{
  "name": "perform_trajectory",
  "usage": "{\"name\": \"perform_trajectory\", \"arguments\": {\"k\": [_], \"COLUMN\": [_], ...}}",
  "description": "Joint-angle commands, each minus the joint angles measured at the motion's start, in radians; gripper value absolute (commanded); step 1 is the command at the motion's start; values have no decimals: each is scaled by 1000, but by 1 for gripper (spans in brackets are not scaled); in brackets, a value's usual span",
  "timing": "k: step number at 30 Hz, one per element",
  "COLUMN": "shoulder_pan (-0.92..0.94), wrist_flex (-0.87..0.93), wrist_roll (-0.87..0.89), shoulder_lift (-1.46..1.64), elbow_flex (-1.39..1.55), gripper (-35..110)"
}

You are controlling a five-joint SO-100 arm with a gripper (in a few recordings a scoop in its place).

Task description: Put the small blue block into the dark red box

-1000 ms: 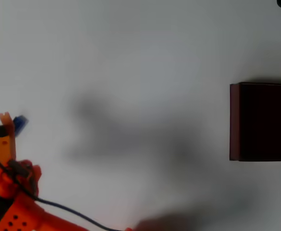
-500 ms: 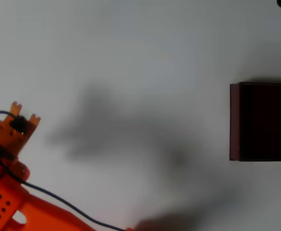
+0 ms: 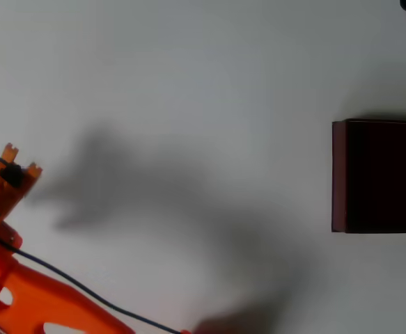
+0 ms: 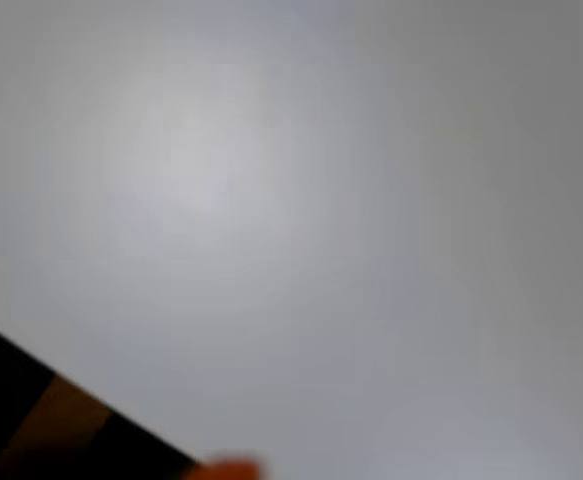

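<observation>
From above I see my pincer [image 3: 13, 167] at the left edge; I cannot tell its opening or load. The box [image 3: 378, 176] lies far right of it.

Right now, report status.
End effector at left edge of overhead view, grip state unclear. Dark red box at right edge, far across table. Path between clear.

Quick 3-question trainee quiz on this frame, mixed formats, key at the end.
1. True or false: the large square maroon box sits at the right edge of the overhead view.
2. In the overhead view, the orange arm's claw is at: A) lower left, B) upper right, C) inside the box.
3. Fill in: the box's interior looks nearly ____.

Key: 1 true; 2 A; 3 black.
</observation>
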Motion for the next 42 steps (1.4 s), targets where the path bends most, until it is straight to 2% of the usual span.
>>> {"name": "perform_trajectory", "arguments": {"k": [1, 3, 7, 21, 42], "shoulder_pan": [9, 26, 51, 66, 97], "wrist_flex": [87, 190, 278, 345, 357], "wrist_roll": [101, 60, 20, 2, -80], "shoulder_lift": [-54, -140, -227, -492, -565], "elbow_flex": [-183, -337, -482, -842, -864], "gripper": [25, 25, 25, 24, 25]}}
